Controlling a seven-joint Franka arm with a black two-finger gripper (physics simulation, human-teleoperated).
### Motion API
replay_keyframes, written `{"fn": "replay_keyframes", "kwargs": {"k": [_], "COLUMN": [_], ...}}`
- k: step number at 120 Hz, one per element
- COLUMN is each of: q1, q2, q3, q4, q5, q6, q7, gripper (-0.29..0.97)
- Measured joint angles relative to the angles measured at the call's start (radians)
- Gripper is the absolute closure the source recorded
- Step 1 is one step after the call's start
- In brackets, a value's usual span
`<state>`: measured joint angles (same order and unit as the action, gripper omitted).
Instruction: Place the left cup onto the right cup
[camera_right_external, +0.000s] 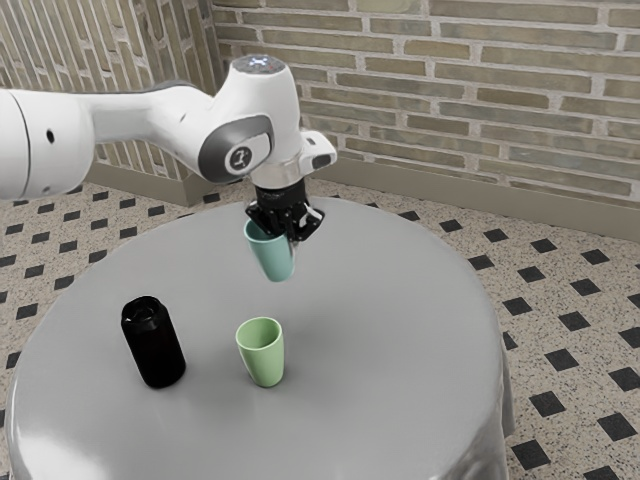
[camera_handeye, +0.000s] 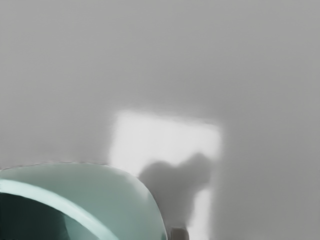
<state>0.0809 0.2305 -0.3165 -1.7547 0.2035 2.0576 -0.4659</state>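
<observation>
A teal cup (camera_right_external: 271, 255) hangs in the air above the round grey table (camera_right_external: 400, 330), tilted a little, with my black gripper (camera_right_external: 283, 231) shut on its rim. In the wrist view the same teal cup (camera_handeye: 75, 200) looms large and blurred just under my hand, over the grey tabletop (camera_handeye: 200, 60). A light green cup (camera_right_external: 260, 351) stands upright on the table, below and slightly toward the front of the held cup, apart from it.
A black can-like cylinder (camera_right_external: 153, 341) stands on the table to the exterior view's left of the green cup. The table's right half is bare grey surface. A brick wall runs behind; checkered floor surrounds the table.
</observation>
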Motion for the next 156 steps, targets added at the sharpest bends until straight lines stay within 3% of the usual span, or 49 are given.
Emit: {"fn": "replay_keyframes", "kwargs": {"k": [78,120,156], "q1": [0.0,0.031,-0.004], "q2": [-0.207,-0.211,-0.173], "q3": [-0.013,-0.059,-0.063], "q4": [-0.263,-0.277,-0.269], "q5": [-0.041,-0.047,-0.045], "q6": [-0.005,-0.006,0.003], "q7": [-0.225,-0.322,-0.387], "gripper": [0.78,0.78,0.78]}}
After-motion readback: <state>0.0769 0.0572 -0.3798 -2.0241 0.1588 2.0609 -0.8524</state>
